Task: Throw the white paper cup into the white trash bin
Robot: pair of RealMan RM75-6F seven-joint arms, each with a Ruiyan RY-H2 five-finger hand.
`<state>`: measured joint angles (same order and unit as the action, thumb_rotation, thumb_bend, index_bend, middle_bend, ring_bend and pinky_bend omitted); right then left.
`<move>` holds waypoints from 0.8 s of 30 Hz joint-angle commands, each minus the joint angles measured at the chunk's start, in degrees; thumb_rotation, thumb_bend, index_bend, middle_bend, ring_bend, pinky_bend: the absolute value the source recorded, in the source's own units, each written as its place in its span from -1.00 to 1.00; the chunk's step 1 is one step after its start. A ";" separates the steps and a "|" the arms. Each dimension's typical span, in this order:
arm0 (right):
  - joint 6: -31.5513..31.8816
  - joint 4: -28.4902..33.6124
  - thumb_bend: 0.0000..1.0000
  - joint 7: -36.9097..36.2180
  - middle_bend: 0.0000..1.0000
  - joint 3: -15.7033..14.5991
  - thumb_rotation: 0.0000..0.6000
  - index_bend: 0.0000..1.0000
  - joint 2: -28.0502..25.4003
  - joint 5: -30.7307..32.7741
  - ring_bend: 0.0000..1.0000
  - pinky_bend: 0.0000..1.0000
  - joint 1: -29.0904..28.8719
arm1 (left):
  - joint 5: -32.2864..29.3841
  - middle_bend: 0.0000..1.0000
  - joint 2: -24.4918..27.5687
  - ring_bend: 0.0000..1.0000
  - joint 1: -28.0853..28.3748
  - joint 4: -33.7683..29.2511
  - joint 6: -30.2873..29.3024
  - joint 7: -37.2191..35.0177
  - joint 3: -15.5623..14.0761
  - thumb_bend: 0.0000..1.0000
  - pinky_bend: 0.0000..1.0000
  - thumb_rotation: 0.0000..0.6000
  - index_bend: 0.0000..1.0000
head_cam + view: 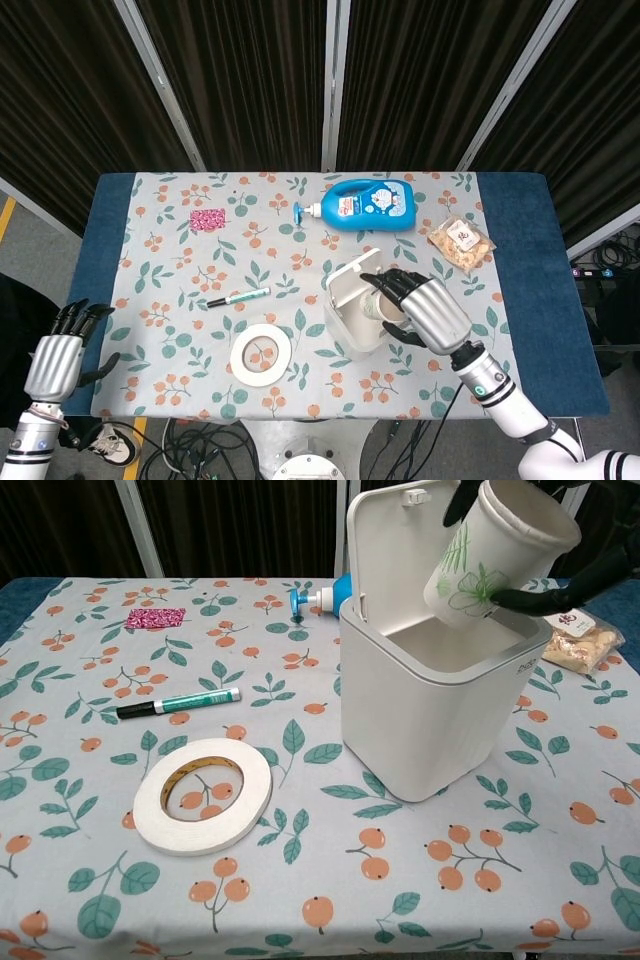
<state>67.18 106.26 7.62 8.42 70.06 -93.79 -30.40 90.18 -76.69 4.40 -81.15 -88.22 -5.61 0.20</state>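
Above trash bin [430, 695] — cup [495, 555] gripped between fingers [535, 597]

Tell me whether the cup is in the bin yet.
Not yet. The right hand holds the cup tilted just above the open bin, its base over the opening.

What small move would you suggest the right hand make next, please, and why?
Probably open the fingers and let go: the right hand holds the cup tilted, directly over the bin, whose lid stands open.
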 commanded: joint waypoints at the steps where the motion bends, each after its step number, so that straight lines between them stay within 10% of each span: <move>1: 0.06 0.32 -0.92 -0.73 -0.99 -0.11 1.00 -1.00 -0.50 -0.62 -1.00 -0.76 -0.67 | -0.03 -0.61 0.00 -0.84 -0.04 0.07 -0.03 -0.12 0.01 -0.51 -0.78 1.00 -0.57; 12: 10.99 -3.10 -0.98 -3.48 -1.00 -2.20 1.00 -1.00 -4.35 -2.44 -1.00 -0.84 5.97 | -0.08 -0.61 -0.09 -0.84 -0.22 0.33 -0.30 -0.49 0.07 -0.51 -0.78 1.00 -0.57; 24: 18.95 -24.61 -0.98 -8.06 -1.00 -8.59 1.00 -1.00 -2.27 8.06 -1.00 -0.98 21.45 | 0.78 -0.61 0.99 -0.84 0.08 -1.96 -0.91 1.30 0.37 -0.51 -0.78 1.00 -0.57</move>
<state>85.02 86.24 1.81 1.61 66.25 -88.60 -12.29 90.91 -75.78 4.45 -82.98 -89.17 -4.46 0.59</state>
